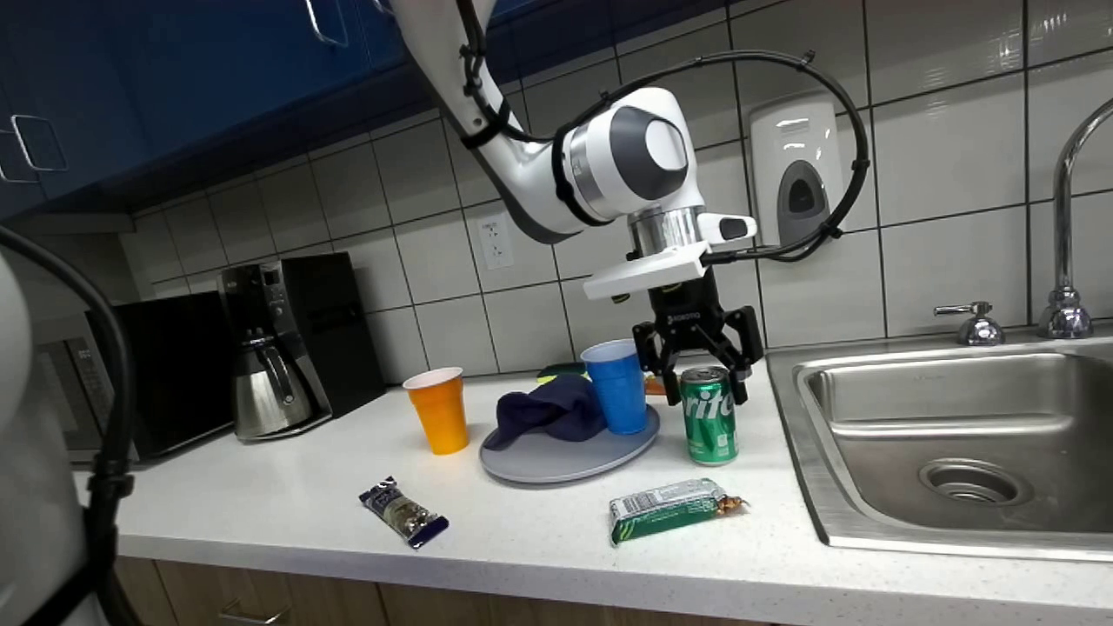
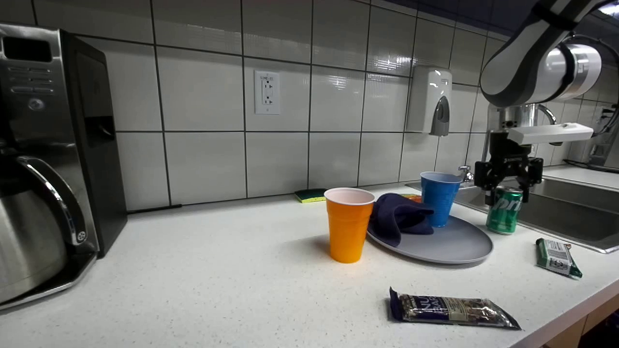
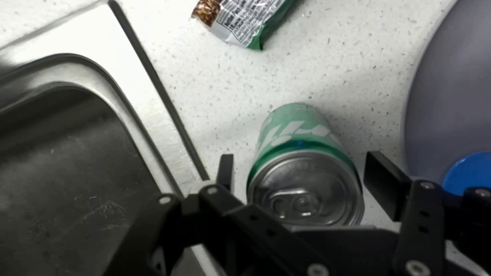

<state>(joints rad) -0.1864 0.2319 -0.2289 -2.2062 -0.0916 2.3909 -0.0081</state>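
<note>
The robot arm (image 1: 522, 165) slants in from the top of an exterior view and runs down to the right as far as a rounded, grey-capped joint (image 1: 650, 156), below which its last section turns downward. A black cable (image 1: 756, 56) arcs widely out from the wrist, and a white bracket (image 1: 648, 271) juts sideways just above the black gripper (image 1: 706, 393), which points down at the counter (image 1: 287, 496). Its two fingers (image 3: 383, 184) stand well apart, one on each side of the upper part of a green soda can (image 1: 711, 426); in the wrist view, slivers of pale counter show between each finger and the can, so it has hold of nothing. The can stands upright on the counter between the grey plate (image 1: 556, 456) and the steel sink (image 1: 817, 461), touching neither. On the plate a blue cup (image 1: 616, 391) stands near the gripper, with a navy cloth (image 1: 556, 409) just beside it. An orange cup (image 1: 439, 413) stands on the plate's far side from the can. A green-wrapped bar (image 1: 669, 509) lies near the can, toward the counter's front edge, and a nut bar (image 2: 449, 309) lies well apart from the gripper.
</note>
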